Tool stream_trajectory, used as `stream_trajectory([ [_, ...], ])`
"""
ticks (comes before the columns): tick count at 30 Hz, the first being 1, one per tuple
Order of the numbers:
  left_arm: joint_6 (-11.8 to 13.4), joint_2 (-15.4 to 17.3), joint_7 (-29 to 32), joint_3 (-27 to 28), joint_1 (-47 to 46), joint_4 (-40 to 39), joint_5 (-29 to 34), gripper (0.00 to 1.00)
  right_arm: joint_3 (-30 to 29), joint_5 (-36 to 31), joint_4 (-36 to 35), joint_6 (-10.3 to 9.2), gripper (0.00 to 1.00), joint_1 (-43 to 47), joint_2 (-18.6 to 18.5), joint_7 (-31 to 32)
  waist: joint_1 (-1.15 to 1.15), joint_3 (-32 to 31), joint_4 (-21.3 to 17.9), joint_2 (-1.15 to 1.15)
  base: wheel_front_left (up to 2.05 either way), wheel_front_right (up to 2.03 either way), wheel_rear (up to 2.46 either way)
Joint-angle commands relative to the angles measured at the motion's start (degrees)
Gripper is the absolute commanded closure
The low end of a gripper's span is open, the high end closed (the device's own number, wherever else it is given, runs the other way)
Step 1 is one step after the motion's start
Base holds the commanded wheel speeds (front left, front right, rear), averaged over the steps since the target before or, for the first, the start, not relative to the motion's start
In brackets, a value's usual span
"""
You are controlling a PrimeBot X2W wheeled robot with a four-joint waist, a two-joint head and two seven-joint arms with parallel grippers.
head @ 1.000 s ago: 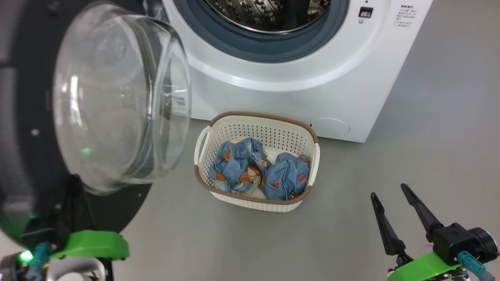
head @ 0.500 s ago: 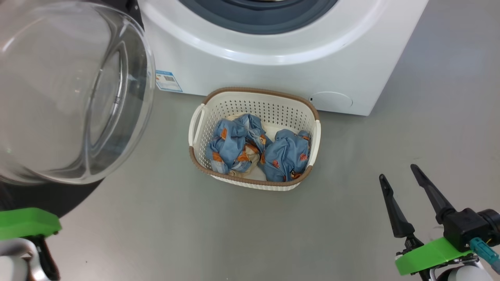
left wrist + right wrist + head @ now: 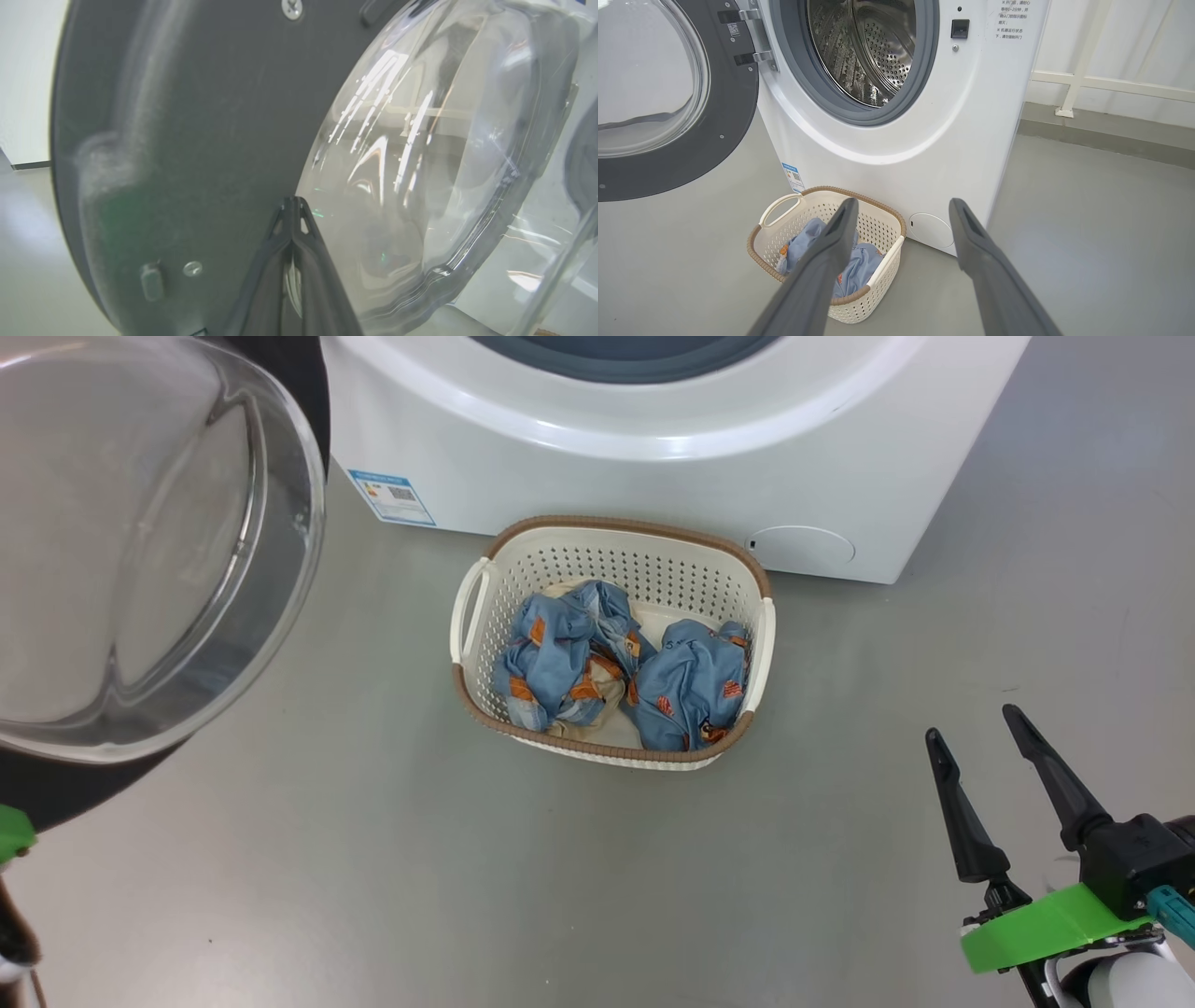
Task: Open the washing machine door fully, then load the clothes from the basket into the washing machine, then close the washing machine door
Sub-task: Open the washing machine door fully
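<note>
Bright, even indoor light; glare and blur in the close views.

White streaks of glare are seen on the glass dome of the washing machine door (image 3: 420, 163) just above and right of the left fingers (image 3: 280, 289), while the dark rim to their left is smeared by blur. The right fingers (image 3: 817, 280) are rendered soft, being near the lens. Only a faint shadow is cast under the basket (image 3: 616, 569), ahead and left of them.

Inside basket (image 3: 616, 574): clothes (image 3: 686, 686); basket on floor (image 3: 467, 877) before washing machine (image 3: 607, 476); door (image 3: 140, 569) open at its left.
</note>
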Motion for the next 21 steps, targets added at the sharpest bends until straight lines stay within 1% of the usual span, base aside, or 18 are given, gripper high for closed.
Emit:
stream_trajectory([
  [1,-0.60,4.42,-0.27,3.57,-2.60,1.19,-0.59,1.00,1.39,0.32,-1.45,0.09,0.00,-0.80,-0.49,-0.68,0.00,0.03,0.04,0.00,0.00,0.00,0.00],
  [6,-2.82,4.97,-0.27,4.79,-4.86,5.99,-0.23,1.00,1.84,0.32,-1.11,0.09,0.00,-0.80,-0.32,-0.68,0.00,-0.40,-0.07,0.00,0.00,0.00,0.00],
  [10,-3.81,4.78,-0.28,5.69,-5.32,7.28,0.62,1.00,1.96,0.37,-0.91,0.09,0.00,-0.73,-0.19,-0.68,0.00,-0.92,-0.15,0.00,0.00,0.00,0.00],
  [13,-5.00,4.23,-0.28,6.96,-5.13,7.80,1.79,1.00,2.02,0.28,-0.80,0.09,0.00,-0.61,0.02,-0.68,0.00,-1.37,-0.21,0.00,0.00,0.00,0.00],
  [16,-6.16,3.09,-0.28,8.75,-4.19,7.08,3.49,1.00,2.02,0.27,-0.65,0.09,0.00,-0.56,0.14,-0.68,0.00,-1.86,-0.30,0.00,0.00,0.00,0.00],
  [21,-7.29,-0.27,-0.28,12.13,-0.12,2.86,7.31,1.00,1.91,0.18,-0.42,0.09,0.00,-0.15,0.57,-0.68,0.00,-3.13,-0.49,0.00,0.00,0.00,0.00],
])
